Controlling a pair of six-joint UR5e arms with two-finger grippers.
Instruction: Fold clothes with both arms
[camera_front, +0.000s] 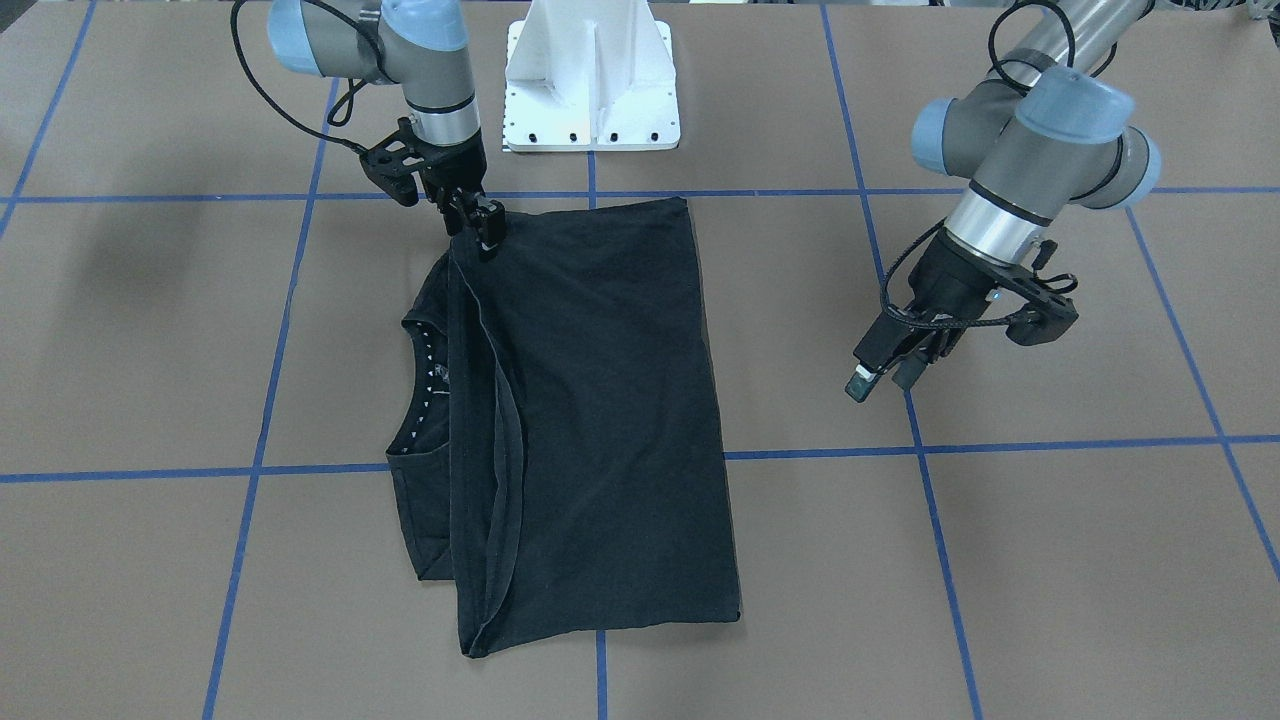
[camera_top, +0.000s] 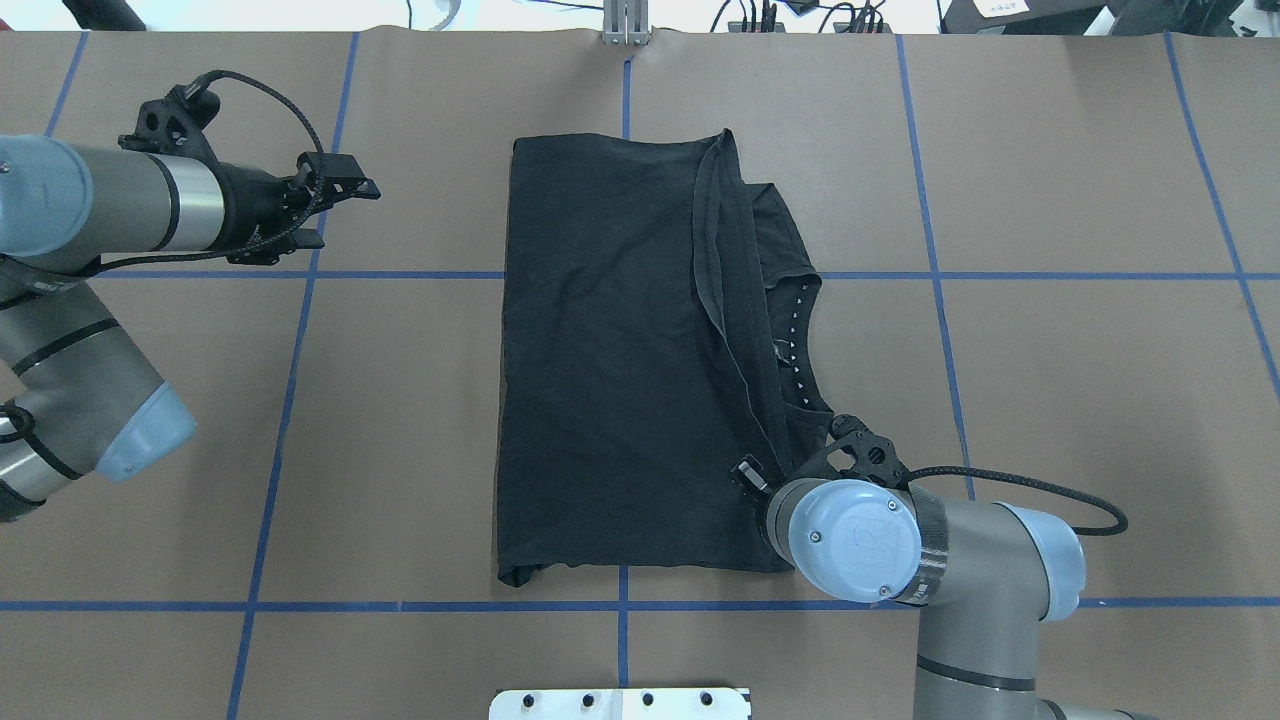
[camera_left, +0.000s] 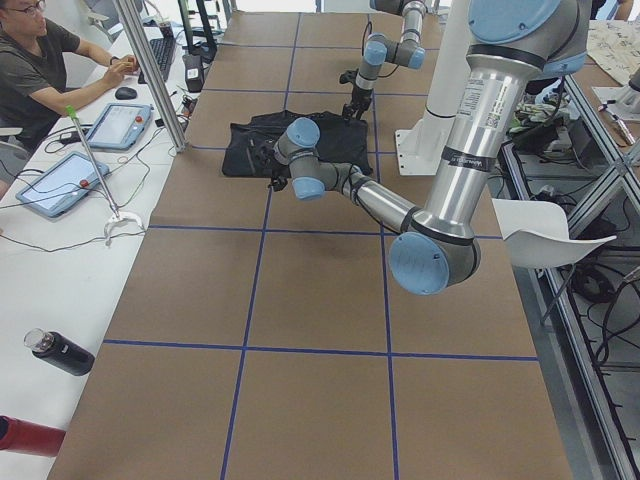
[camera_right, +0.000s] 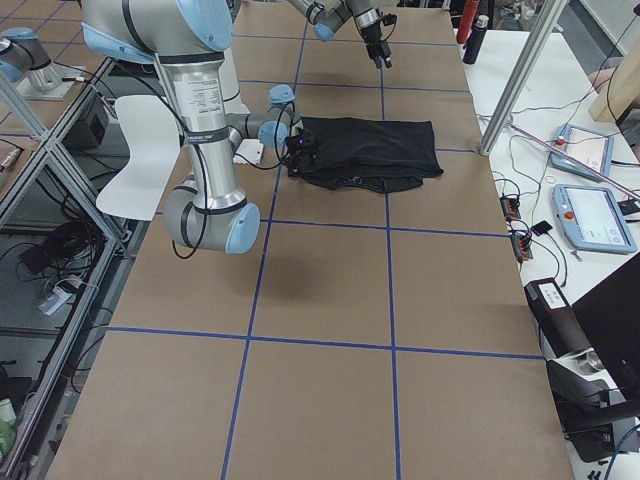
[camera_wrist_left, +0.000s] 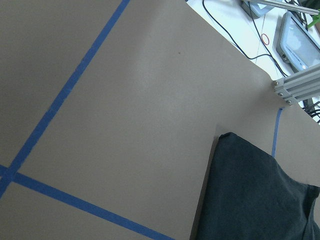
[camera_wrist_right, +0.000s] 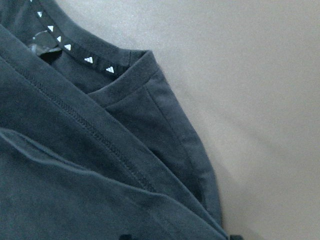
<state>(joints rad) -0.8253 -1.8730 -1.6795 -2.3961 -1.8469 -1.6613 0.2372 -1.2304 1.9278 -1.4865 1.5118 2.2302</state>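
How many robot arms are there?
2. The left arm hangs over bare table, away from the black T-shirt. The right arm reaches down at the T-shirt's corner on the robot's side.

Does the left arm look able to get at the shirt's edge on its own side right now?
Probably yes. The left gripper is over bare table beside the T-shirt, with nothing between them; the right gripper is at the opposite edge.
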